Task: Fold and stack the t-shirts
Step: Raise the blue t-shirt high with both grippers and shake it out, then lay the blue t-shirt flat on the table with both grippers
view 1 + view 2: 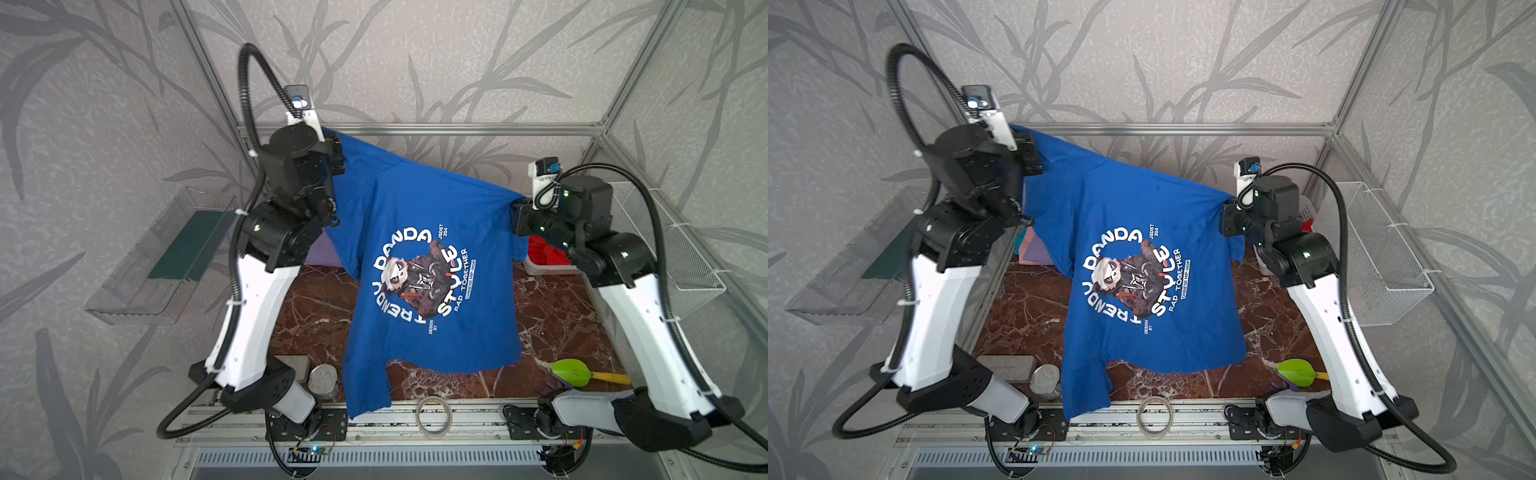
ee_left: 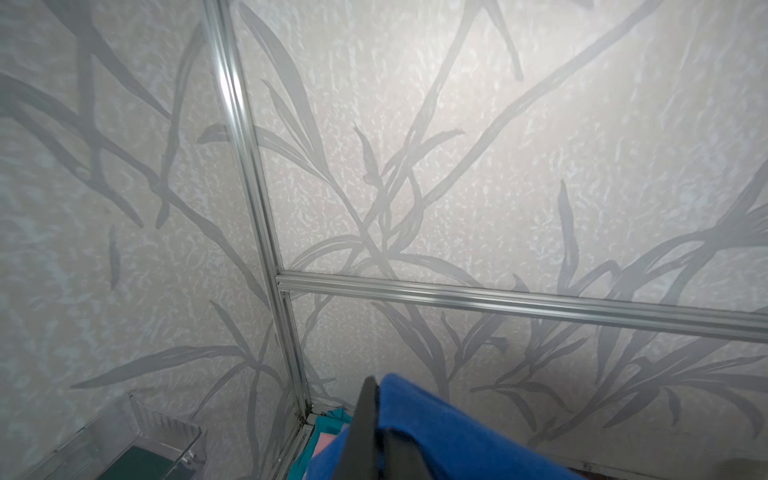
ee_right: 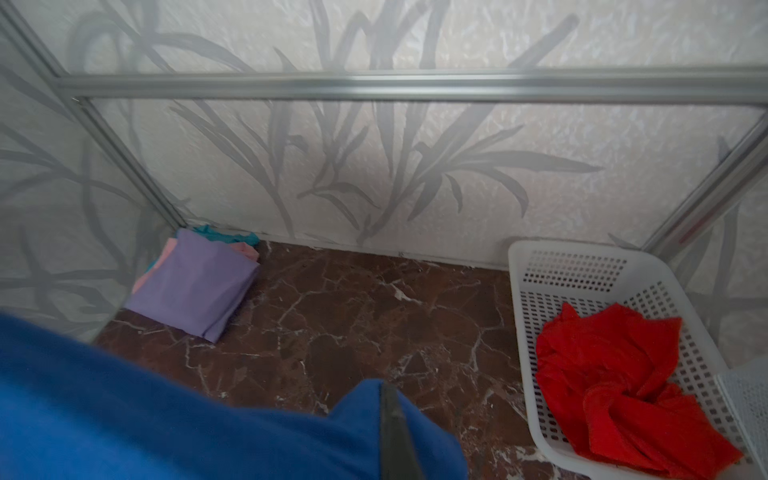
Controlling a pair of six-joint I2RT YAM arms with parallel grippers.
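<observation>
The blue t-shirt [image 1: 432, 199] hangs spread between our grippers, print showing. Our left gripper [image 1: 334, 145] pinches one edge and our right gripper [image 1: 519, 208] the opposite one. Red cloth [image 3: 615, 382] lies in the basket [image 3: 582, 266] beside the right gripper.

The marbled brown worktop [image 3: 353, 316] bears a white basket [image 3: 582, 270]; well apart from the basket lies a lavender-topped folded stack [image 3: 195, 282].

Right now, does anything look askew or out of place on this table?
The blue t-shirt hangs crooked: the left gripper holds its end higher than the right gripper, and one lower corner trails over the front rail.
</observation>
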